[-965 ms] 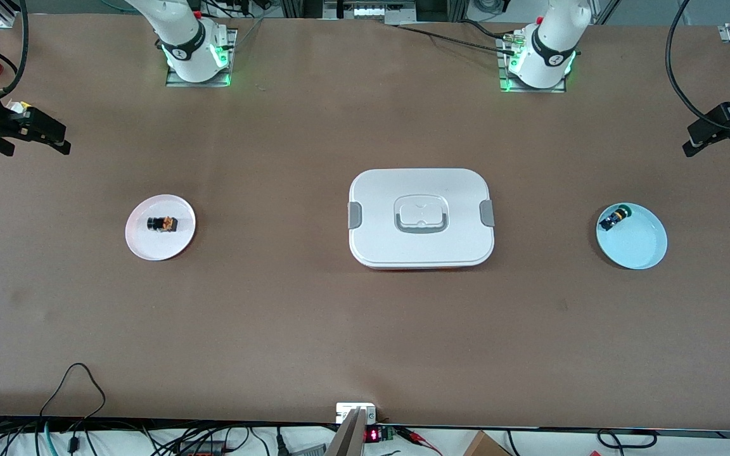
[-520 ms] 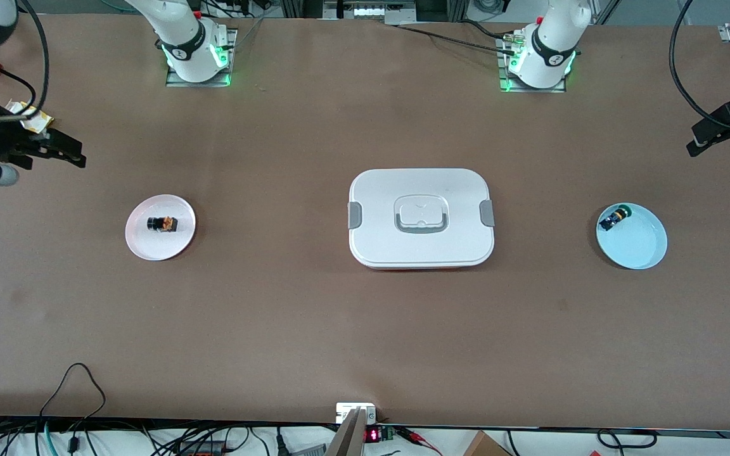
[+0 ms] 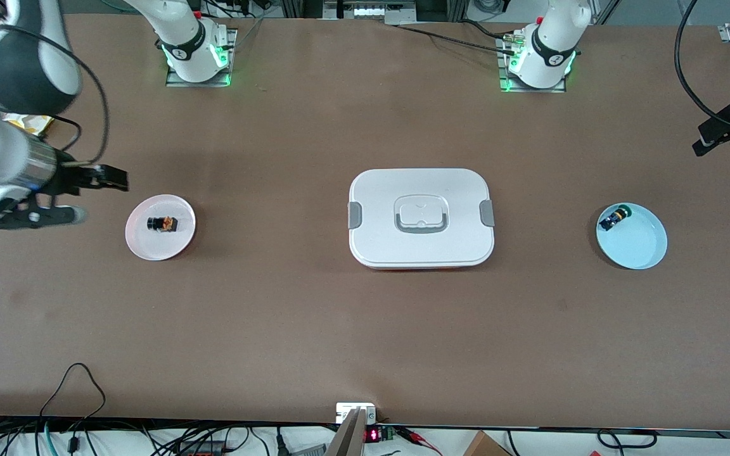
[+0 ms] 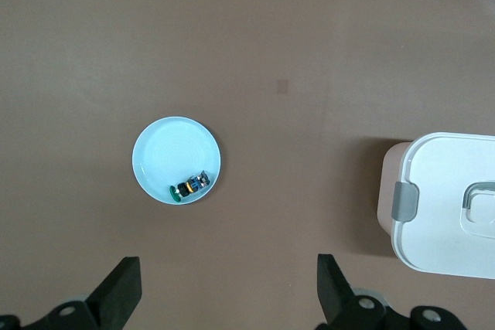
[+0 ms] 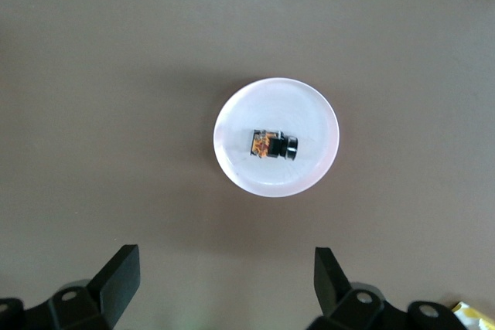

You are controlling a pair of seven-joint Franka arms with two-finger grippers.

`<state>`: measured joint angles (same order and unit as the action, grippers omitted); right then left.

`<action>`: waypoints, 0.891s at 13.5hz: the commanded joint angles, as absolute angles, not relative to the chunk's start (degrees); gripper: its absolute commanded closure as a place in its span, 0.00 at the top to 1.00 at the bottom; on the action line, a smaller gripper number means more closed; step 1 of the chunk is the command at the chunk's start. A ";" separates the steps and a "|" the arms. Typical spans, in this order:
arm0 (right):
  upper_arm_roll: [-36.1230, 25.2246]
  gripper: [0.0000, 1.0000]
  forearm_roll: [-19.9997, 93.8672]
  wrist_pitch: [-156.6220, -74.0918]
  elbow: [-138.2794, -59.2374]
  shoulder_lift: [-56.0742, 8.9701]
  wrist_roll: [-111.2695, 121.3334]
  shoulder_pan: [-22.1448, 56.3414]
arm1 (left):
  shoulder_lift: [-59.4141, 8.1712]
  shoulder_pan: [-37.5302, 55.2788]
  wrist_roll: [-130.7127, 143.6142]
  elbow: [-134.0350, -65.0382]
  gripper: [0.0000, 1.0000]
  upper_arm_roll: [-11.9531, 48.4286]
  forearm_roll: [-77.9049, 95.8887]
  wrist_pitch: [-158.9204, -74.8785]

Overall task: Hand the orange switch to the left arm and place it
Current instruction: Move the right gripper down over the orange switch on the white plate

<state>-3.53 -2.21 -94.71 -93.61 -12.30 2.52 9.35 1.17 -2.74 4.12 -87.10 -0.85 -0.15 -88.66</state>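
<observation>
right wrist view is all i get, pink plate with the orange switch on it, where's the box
Observer: The box sits mid-table, toward the left arm's end from the pink plate that your open right gripper hovers beside.
Operator: anything past it
Observer: A light-blue plate near the left arm's end, with a small black switch with blue and green parts on it.
Operator: left gripper?
Observer: The left gripper is open and empty, up over the left arm's end of the table, apart from that plate.
</observation>
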 commanded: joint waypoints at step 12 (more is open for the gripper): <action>-4.92 1.00 -4.48 -123.63 -110.36 -20.40 1.85 6.68 | 0.35 -2.90 3.69 -86.04 1.00 -0.62 0.09 -88.15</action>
